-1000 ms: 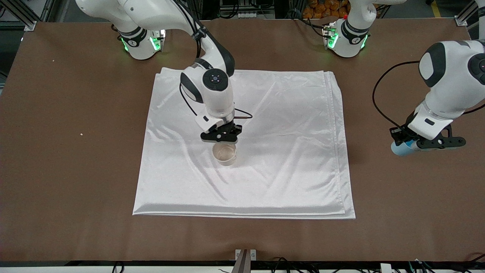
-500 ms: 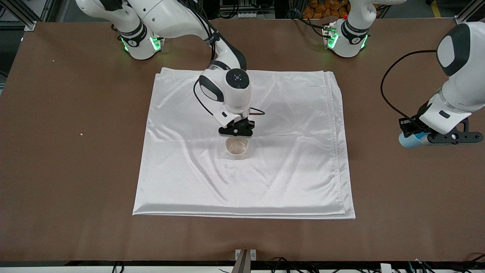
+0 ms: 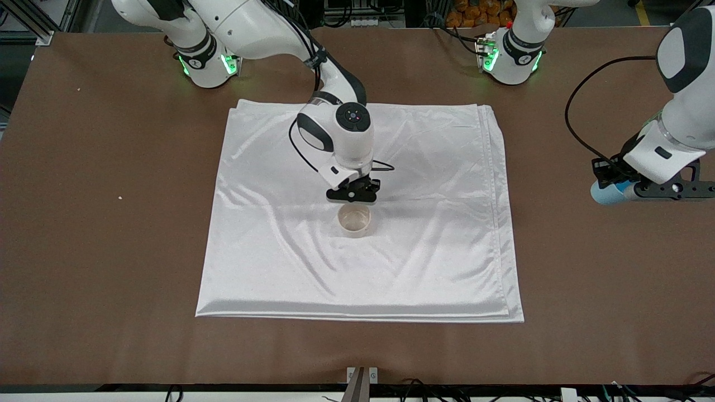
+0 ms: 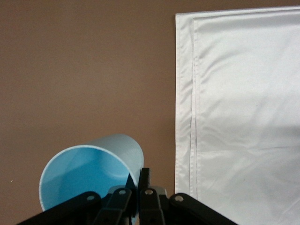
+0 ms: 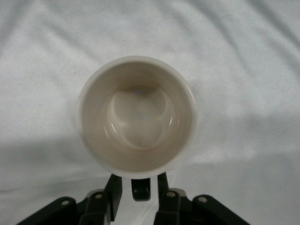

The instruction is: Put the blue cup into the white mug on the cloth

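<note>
The white mug [image 3: 354, 220] stands upright on the cloth [image 3: 435, 262] near its middle, its cream inside showing in the right wrist view [image 5: 137, 117]. My right gripper [image 3: 353, 196] is low over the cloth beside the mug. Its fingers [image 5: 114, 190] straddle the black handle [image 5: 140, 187] with a small gap on each side, so it is open. My left gripper [image 3: 606, 187] is shut on the wall of the blue cup [image 3: 610, 193], held tilted above the brown table past the cloth's edge at the left arm's end. The cup's bright blue inside shows in the left wrist view [image 4: 84, 178].
The brown table [image 3: 111, 251] surrounds the cloth on all sides. The cloth's folded edge [image 4: 185, 117] runs close to the blue cup. Both arm bases stand along the table's back edge.
My right gripper and the white mug moved across the cloth toward the left arm's end. My left gripper with the blue cup drifted toward the left arm's end of the table.
</note>
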You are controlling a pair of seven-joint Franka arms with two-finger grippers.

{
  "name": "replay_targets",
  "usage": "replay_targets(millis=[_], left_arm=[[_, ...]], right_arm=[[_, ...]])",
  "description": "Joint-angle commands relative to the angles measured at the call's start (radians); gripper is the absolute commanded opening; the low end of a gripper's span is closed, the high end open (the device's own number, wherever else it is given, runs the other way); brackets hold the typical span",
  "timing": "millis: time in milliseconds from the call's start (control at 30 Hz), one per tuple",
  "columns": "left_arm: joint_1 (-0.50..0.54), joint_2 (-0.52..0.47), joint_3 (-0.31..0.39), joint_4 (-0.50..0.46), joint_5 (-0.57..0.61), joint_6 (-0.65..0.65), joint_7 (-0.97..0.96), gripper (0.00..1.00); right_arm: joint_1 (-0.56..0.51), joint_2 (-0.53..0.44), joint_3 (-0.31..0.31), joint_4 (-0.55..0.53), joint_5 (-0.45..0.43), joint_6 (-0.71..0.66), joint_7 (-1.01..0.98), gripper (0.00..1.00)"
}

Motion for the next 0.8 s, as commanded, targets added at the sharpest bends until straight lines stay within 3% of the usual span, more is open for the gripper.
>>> replay_targets(millis=[0, 367, 767], left_arm=[[0.000, -0.024, -0.011, 0.006, 0.021, -0.040, 0.018, 0.00], [0.000, -0.010, -0.071, 0.026, 0.018, -0.049, -0.022, 0.00], [-0.002, 0.047, -0.212, 0.065, 0.019, -0.049, -0.216, 0.00]], right_arm=[[-0.002, -0.017, 0.005, 0.028, -0.022, -0.018, 0.020, 1.00], [-0.041, -0.188, 0.008, 0.027, -0.005, -0.204, -0.016, 1.00], [-0.105, -0.376, -0.032, 0.024, 0.111, -0.420, -0.233, 1.00]])
